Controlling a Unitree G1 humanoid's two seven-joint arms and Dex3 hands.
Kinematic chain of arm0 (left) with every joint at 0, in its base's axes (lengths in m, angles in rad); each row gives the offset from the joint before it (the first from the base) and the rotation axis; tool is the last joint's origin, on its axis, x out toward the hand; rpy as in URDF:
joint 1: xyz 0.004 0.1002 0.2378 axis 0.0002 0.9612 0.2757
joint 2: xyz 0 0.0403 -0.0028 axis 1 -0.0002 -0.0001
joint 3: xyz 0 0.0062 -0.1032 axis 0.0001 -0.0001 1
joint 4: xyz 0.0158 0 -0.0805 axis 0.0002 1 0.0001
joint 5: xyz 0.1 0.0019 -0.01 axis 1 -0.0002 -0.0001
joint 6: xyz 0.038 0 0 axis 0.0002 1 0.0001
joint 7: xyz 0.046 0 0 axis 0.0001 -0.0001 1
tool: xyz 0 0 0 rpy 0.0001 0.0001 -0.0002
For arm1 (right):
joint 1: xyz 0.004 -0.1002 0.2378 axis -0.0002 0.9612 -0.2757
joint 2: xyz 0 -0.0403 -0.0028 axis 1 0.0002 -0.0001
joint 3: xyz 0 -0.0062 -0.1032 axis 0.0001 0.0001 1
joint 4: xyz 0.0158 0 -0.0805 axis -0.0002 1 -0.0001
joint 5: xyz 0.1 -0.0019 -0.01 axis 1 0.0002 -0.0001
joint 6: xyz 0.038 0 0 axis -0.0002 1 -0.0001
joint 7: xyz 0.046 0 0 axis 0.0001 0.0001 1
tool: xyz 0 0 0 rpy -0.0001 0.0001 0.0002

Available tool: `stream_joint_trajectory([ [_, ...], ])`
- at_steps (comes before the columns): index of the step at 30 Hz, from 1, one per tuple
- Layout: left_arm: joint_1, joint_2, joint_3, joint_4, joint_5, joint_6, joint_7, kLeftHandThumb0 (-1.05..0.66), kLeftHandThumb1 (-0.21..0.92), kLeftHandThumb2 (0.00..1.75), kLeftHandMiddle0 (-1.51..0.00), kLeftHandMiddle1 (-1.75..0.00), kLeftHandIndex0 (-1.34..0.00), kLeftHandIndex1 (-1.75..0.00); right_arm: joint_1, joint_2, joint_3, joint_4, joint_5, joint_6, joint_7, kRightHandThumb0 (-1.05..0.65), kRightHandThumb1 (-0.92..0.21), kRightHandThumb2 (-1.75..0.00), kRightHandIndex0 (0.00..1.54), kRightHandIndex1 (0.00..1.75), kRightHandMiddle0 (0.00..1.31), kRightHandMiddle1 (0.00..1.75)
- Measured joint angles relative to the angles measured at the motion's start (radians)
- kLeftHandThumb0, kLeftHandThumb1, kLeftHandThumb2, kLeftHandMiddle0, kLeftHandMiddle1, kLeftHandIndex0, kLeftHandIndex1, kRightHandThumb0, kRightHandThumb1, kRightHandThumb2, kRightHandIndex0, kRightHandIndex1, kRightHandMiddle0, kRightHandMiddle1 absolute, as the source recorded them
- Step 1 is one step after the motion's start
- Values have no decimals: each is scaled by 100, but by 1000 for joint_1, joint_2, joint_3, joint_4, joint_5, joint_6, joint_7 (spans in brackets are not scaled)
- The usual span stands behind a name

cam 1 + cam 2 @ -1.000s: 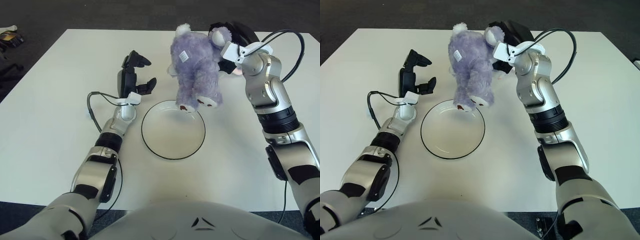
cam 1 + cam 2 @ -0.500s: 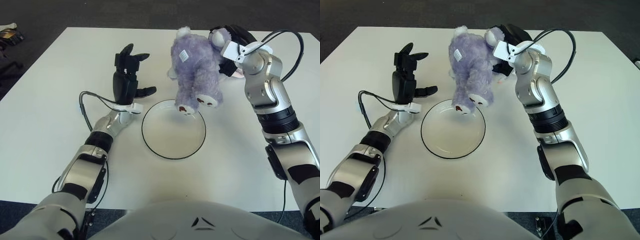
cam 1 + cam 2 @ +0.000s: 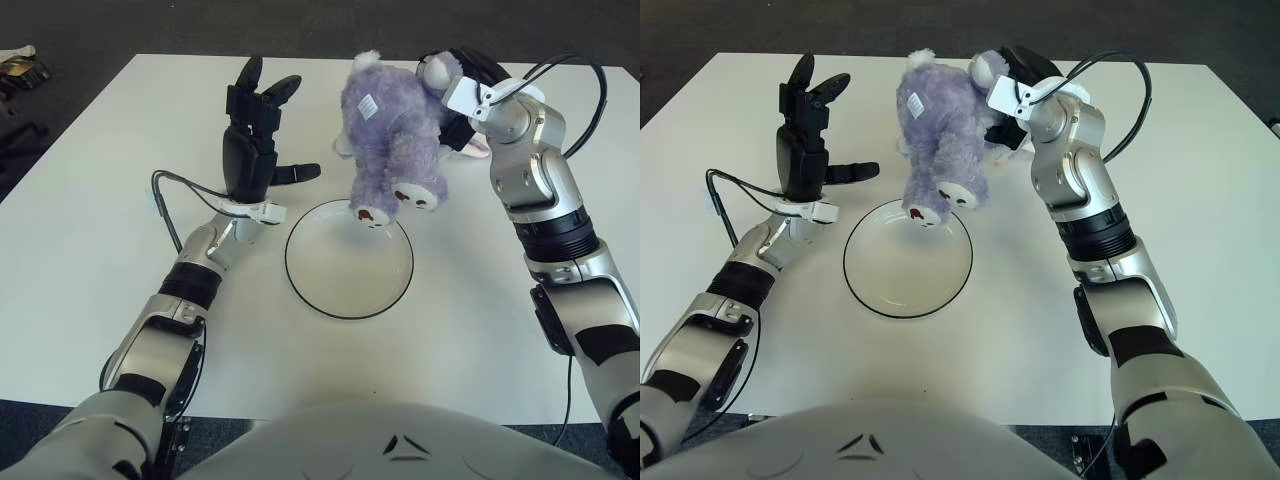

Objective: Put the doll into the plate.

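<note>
Up goes the left hand (image 3: 252, 140) since a second ago, from low beside the plate to raised at centre-left, fingers spread and holding nothing; the doll has barely shifted, a touch further over the rim.

Purple doll (image 3: 393, 140) hangs at upper centre, feet down, its soles just above the far edge of the plate (image 3: 302, 290); whether a foot grazes the rim I cannot tell. The right hand (image 3: 462, 95) sits at upper right, wrapped round the doll's head end from behind, fingers closed into the plush, mostly hidden by it.

Plate lies dead centre on the white table (image 3: 90, 230), black-rimmed, nothing in it.

Now the placing, as I judge it: the doll is over the far rim, not the middle; it wants carrying toward the bottom of the frame before lowering, else the body may flop off the back edge; release only once the weight rests inside the ring; the left hand is well placed to steady it.
</note>
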Motion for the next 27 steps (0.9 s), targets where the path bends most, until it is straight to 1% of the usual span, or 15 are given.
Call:
stream_joint_trajectory([
  [1,10,-3,0,-18,-24,0,-27,-80,24,97,0,-50,0,-74,0,-1,0,4,0,-3,0,61,-2,-168,86,175,108,175],
  [3,32,-11,0,-48,-76,1,-91,-86,33,91,0,-50,0,-69,0,-2,0,12,0,-10,0,61,-2,-168,86,175,108,175],
  [4,39,-14,1,-59,-95,4,-114,-87,34,90,0,-50,0,-68,0,-2,0,15,0,-13,0,61,-2,-168,86,175,108,175],
  [6,53,-19,3,-79,-136,12,-168,-95,49,78,0,-47,0,-63,-1,-2,-1,22,3,-21,0,61,-2,-167,86,175,109,175],
  [10,74,-29,11,-132,-244,67,-312,-102,65,65,0,-44,0,-61,0,-2,-9,40,29,-47,-4,61,-3,-167,86,175,111,175],
  [13,76,-39,20,-159,-309,119,-402,-103,68,62,0,-47,0,-65,0,-2,-16,49,42,-70,-14,61,-3,-167,86,175,112,175],
  [16,76,-51,30,-193,-365,178,-483,-104,71,59,0,-53,0,-72,0,-1,-26,61,66,-102,-23,61,-3,-167,86,175,114,175],
  [20,76,-67,41,-232,-408,240,-560,-105,72,57,0,-57,0,-73,0,-2,-27,77,77,-146,-28,61,-3,-167,86,175,115,175],
  [23,76,-75,45,-260,-441,288,-618,-105,73,55,0,-60,0,-69,0,-7,-27,84,75,-176,-39,61,-3,-167,86,175,115,175],
  [27,74,-74,57,-337,-523,431,-748,-103,73,54,0,-58,0,-60,0,-21,-20,98,64,-212,-61,61,-2,-168,86,175,115,175],
])
